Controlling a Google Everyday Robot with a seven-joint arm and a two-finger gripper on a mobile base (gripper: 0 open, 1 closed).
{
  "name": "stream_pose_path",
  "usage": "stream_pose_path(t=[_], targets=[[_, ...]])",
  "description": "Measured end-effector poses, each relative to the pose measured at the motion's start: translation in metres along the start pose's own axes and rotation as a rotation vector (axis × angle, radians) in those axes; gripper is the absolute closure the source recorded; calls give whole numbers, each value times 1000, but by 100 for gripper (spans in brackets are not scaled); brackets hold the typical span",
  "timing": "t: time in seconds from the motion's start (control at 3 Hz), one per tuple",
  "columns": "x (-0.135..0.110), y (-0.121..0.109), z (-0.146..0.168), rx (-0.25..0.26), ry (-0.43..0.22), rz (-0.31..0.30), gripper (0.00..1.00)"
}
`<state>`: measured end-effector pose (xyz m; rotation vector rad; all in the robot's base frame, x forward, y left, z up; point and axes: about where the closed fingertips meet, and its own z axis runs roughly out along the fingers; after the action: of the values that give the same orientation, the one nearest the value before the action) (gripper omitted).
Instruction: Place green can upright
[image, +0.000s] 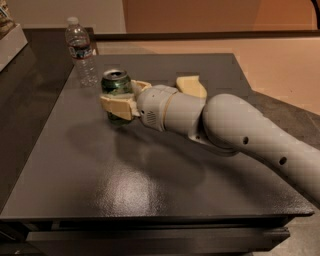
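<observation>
The green can (114, 83) stands upright near the back left of the dark table (150, 190), with its silver pull-tab top facing up. My gripper (120, 98) reaches in from the right, and its cream fingers (118, 106) are closed around the can's sides. I cannot tell whether the can's base rests on the table or hangs just above it. The middle of the can is hidden behind the near finger.
A clear plastic water bottle (81, 52) stands upright just behind and left of the can, close to the table's left edge. A cream piece (190, 85) shows behind my wrist. A pale box (10, 42) sits off the table at far left.
</observation>
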<state>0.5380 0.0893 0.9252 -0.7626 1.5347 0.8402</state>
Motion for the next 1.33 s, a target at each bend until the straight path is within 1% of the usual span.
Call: stream_pose_path(t=[0.33, 0.67, 1.0, 1.33], targets=[[10, 7, 0, -16, -10, -52, 100], [13, 8, 0, -17, -9, -50, 100], [17, 9, -1, -10, -12, -38, 82], [21, 11, -2, 0, -15, -26, 58]])
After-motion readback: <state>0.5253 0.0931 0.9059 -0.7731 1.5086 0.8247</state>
